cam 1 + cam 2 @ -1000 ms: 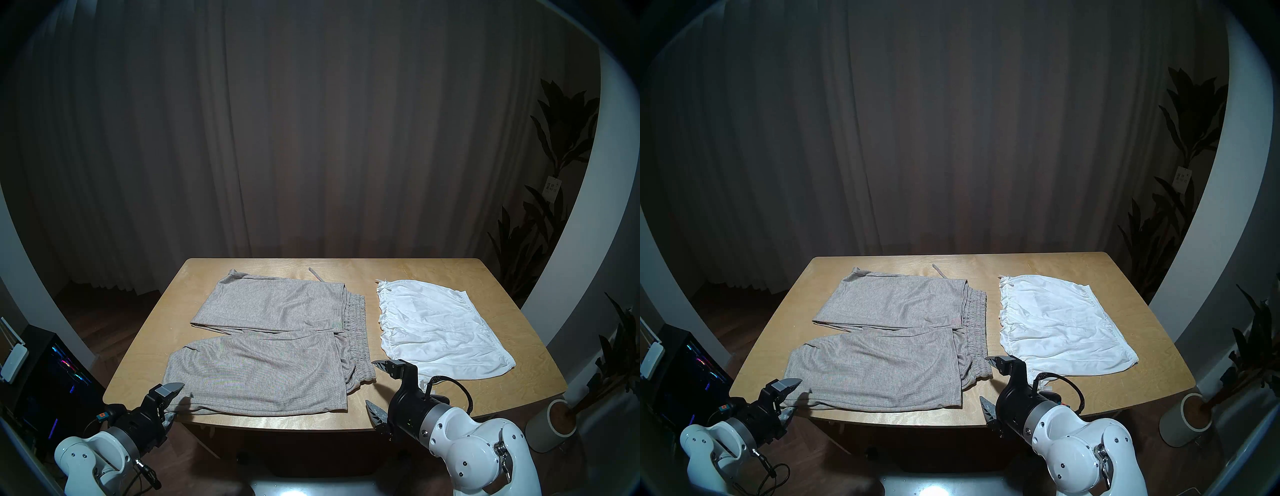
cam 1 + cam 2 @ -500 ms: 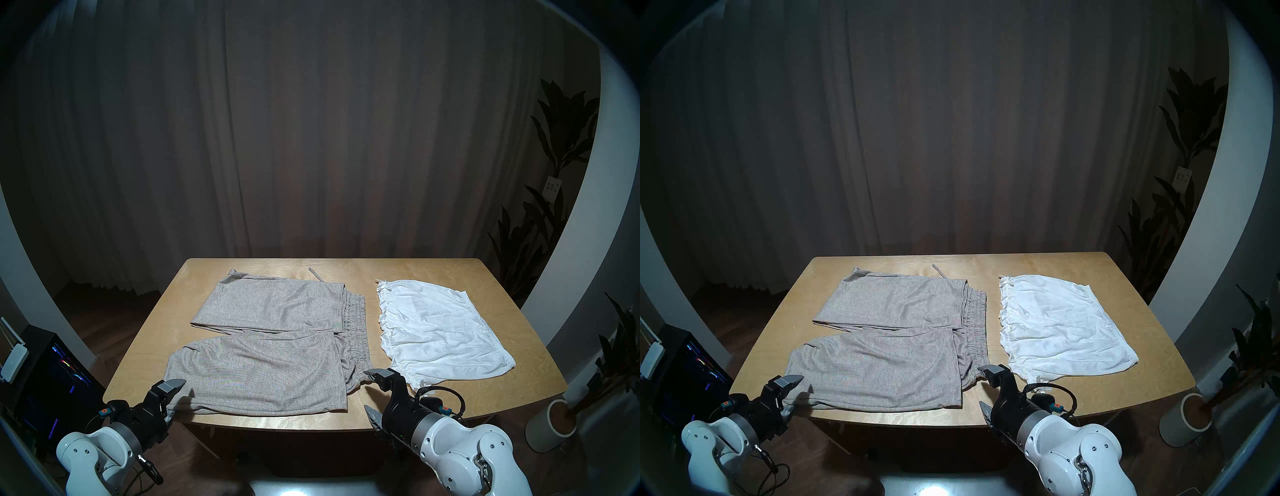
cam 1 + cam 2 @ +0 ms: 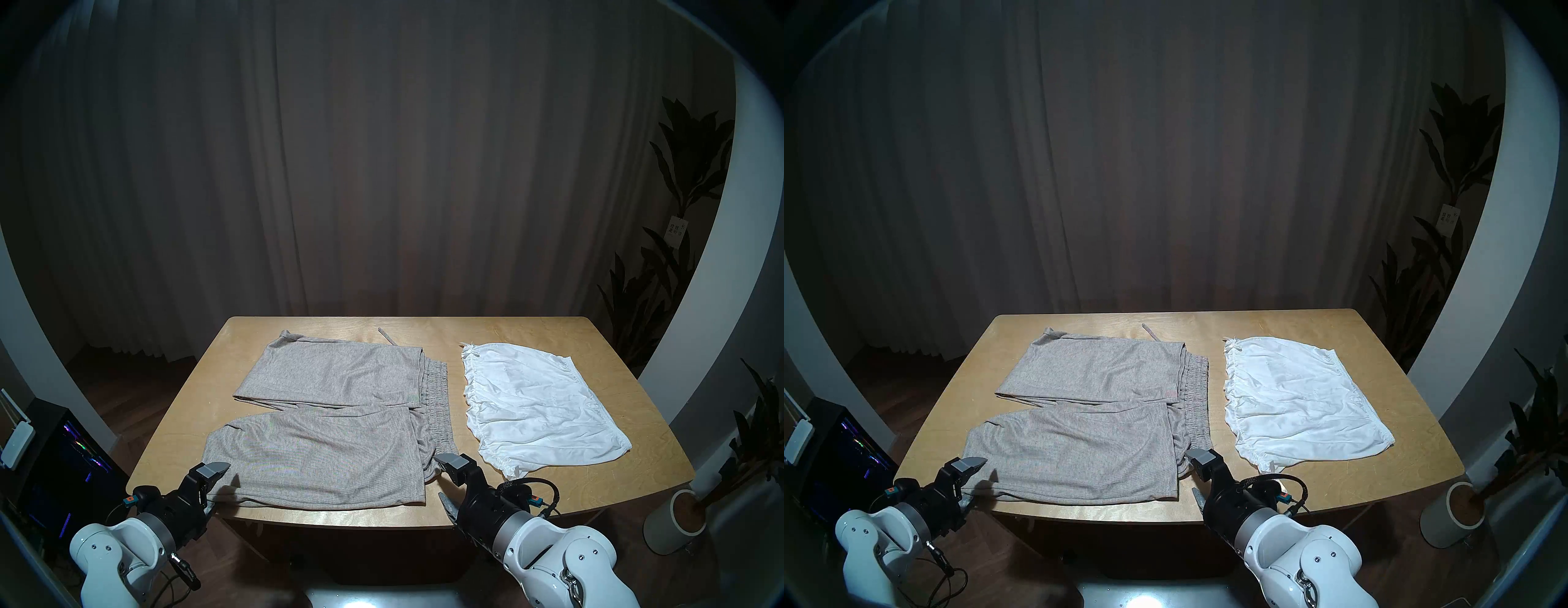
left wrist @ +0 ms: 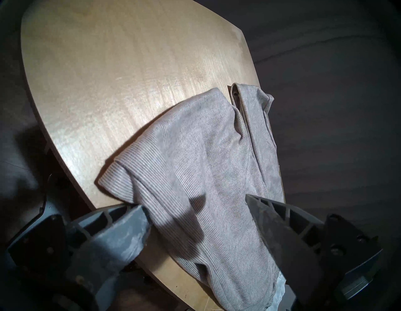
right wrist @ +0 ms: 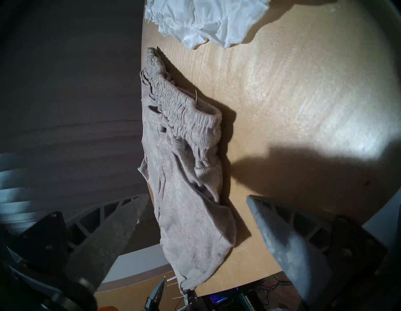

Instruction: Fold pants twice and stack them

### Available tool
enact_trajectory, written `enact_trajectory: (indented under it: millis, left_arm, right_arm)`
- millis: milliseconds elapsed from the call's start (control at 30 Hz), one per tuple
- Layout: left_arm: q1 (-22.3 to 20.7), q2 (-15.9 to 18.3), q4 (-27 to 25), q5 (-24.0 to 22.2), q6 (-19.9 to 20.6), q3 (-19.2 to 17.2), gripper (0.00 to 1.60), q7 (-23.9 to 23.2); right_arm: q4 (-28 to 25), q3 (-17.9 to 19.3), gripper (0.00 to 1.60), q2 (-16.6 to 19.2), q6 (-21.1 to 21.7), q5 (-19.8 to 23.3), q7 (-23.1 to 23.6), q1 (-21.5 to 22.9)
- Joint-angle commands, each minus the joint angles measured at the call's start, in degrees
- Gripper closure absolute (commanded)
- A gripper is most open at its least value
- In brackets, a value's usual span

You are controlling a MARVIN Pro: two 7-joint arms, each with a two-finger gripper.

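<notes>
On a wooden table, grey pants are lying already folded once lengthways, the legs doubled toward the waistband, with white shorts spread flat just beside them on the right. The near edge of the grey pants is being straddled at both corners: the left gripper is being held open around the folded leg end, and the right gripper is being held open around the near waistband corner (nothing is being pinched yet). For a clean second fold, all layers at each corner are best being taken together, both corners being lifted evenly and carried toward the far edge, so that the knit is not being dragged or skewed.
</notes>
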Motion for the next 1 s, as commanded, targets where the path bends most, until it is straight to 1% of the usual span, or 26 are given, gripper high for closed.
enact_trajectory:
  millis: [0, 67, 233, 400, 467, 533, 567, 600, 667, 733, 933, 967]
  left_arm:
    - [-0.48, 0.52, 1.33, 0.74, 0.13, 0.65, 0.00, 1.51]
    - [-0.87, 0.59, 1.35, 0.72, 0.09, 0.81, 0.00, 2.03]
    - [-2.06, 0.64, 1.54, 0.61, -0.09, 1.13, 0.00, 3.40]
    - [-3.22, 0.91, 1.84, 0.72, -0.24, 1.44, 0.00, 4.36]
    - [-3.62, 1.10, 1.92, 0.67, -0.22, 1.54, 0.00, 4.66]
    - [-4.05, 1.31, 2.07, 0.52, -0.20, 1.64, 0.00, 4.94]
    - [-4.21, 1.39, 2.13, 0.49, -0.21, 1.68, 0.00, 5.05]
    - [-4.39, 1.52, 2.21, 0.46, -0.20, 1.75, 0.00, 5.23]
    - [-4.67, 1.73, 2.36, 0.34, -0.11, 1.84, 0.00, 5.52]
    - [-4.90, 2.01, 2.50, 0.24, 0.08, 1.93, 0.00, 5.87]
    - [-4.09, 2.65, 4.22, 0.53, 0.29, 1.74, 0.00, 4.12]
    - [-3.91, 2.71, 4.49, 0.66, 0.28, 1.71, 0.00, 3.76]
  right_arm:
    - [-0.61, -0.56, 0.00, 0.75, 0.72, -0.51, -0.06, -0.45]
    - [-0.44, -0.62, 0.00, 0.64, 0.80, -0.31, -0.52, -0.20]
    - [0.83, -1.70, 0.00, 0.43, 0.49, -1.54, -0.70, 1.55]
    - [2.37, -3.62, 0.00, 0.90, -1.21, -1.87, -1.89, 4.97]
    - [3.06, -4.38, 0.00, 1.17, -1.80, -1.61, -2.33, 6.12]
    - [3.63, -5.50, 0.00, 1.78, -3.69, -0.72, -3.53, 7.44]
    - [3.78, -5.75, 0.00, 1.78, -3.90, -0.31, -4.14, 7.92]
    - [3.94, -6.36, 0.00, 2.12, -5.21, -0.39, -4.60, 8.37]
    - [4.21, -6.96, 0.00, 2.26, -6.43, 1.12, -6.47, 9.24]
    - [4.45, -7.38, 0.00, 2.37, -7.41, 1.47, -7.11, 9.76]
    - [5.22, -7.95, 0.00, 2.24, -9.19, 2.47, -9.29, 11.08]
    - [5.48, -8.11, 0.00, 2.29, -9.43, 2.23, -9.09, 11.33]
